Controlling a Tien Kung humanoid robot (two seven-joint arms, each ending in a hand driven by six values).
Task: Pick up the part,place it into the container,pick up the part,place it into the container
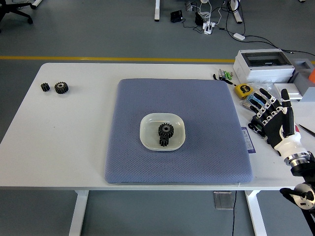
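1. Head view gives us two dark gears (165, 133) lying together inside the white bowl (149, 133), the larger one behind and the smaller one just in front, touching it.
2. We see the bowl sitting near the middle of the blue-grey mat (197, 123), which covers the centre of the white table (74, 137).
3. We find two more gears well apart from the mat at the table's far left: a small gear (45, 87) just beside a bigger gear (61, 87).
4. We note the right hand (275, 120) over the table's right edge, beyond the mat, palm turned up, fingers (262, 101) spread and stretched forward, thumb raised, holding nothing.
5. Its forearm runs back toward the lower right corner.
6. We also spot a yellow tape measure (241, 90) and a white box (263, 64) nearby.
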